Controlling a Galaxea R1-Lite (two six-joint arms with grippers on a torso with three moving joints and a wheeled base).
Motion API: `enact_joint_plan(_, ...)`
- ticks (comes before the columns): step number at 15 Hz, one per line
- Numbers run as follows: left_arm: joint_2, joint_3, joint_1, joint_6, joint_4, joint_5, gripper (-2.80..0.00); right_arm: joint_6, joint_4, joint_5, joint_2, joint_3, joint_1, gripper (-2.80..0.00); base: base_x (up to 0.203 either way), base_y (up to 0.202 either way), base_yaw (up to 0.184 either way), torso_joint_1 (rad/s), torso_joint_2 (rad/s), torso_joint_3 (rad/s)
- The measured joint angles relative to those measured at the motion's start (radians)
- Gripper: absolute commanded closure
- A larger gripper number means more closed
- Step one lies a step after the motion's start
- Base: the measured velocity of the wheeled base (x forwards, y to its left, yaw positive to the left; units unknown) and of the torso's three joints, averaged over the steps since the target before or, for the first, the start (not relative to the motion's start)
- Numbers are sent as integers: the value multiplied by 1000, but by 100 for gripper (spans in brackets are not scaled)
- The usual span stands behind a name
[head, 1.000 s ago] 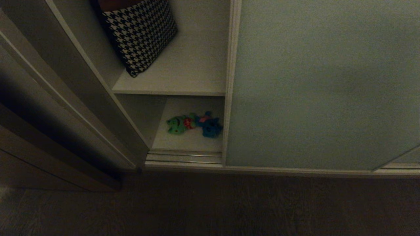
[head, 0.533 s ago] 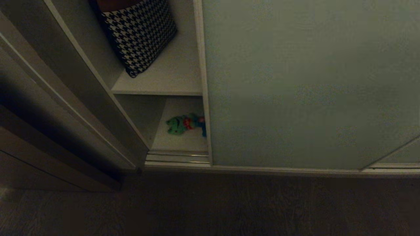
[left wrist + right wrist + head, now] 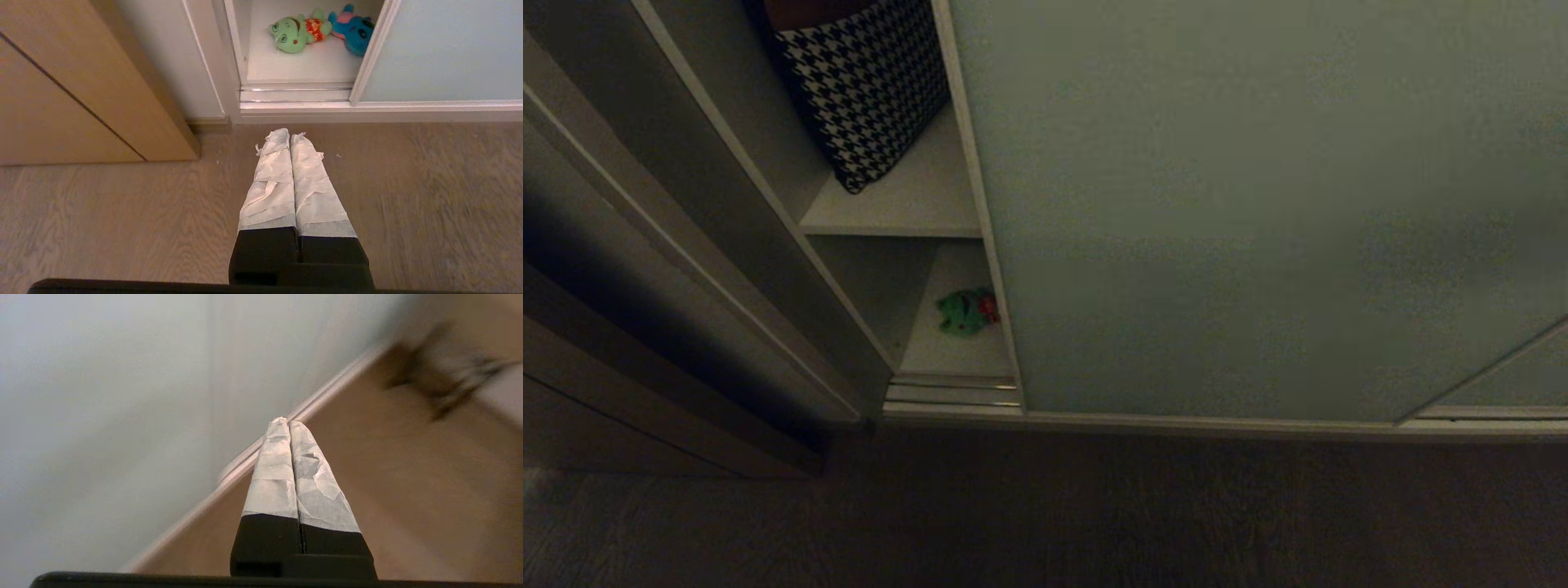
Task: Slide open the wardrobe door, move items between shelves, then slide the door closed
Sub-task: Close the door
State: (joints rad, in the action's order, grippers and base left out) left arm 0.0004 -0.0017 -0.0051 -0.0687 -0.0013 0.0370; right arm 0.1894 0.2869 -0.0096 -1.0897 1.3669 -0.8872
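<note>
My right pincer (image 3: 284,421) is pressed narrow, holding nothing, its tips near the sliding wardrobe door (image 3: 1258,204) by the floor rail. My left pincer (image 3: 284,134) hangs closed over the wooden floor (image 3: 408,204). The door's leading edge stands at the lower shelf (image 3: 302,65), right beside the teal-blue plush (image 3: 353,32) and green plush (image 3: 296,30). A paw could snag there and jam the door.

Left gripper (image 3: 291,134): two long tapered fingers (image 3: 271,183), wrapped in creased white tape w/ frayed ends, black bases, black bar behind. Right gripper (image 3: 284,421): same build, white crinkled tape over fingers (image 3: 316,490), black bases.
</note>
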Motion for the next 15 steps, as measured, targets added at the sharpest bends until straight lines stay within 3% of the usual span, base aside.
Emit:
enact_joint_plan(4, 0, 0, -1, 0, 0, 0, 0, 8, -85, 105, -174, 141, -144, 0, 0, 0, 0, 0, 0, 0)
enact_joint_plan(6, 0, 0, -1, 0, 0, -1, 0, 15, -79, 239, -272, 240, -179, 0, 0, 0, 0, 0, 0, 0)
enact_joint_plan(11, 0, 0, -1, 0, 0, 0, 0, 85, -52, 688, -471, 424, -267, 0, 0, 0, 0, 0, 0, 0)
enact_joint_plan(15, 0, 0, -1, 0, 0, 0, 0, 198, -47, 858, -598, 541, -295, 0, 0, 0, 0, 0, 0, 0)
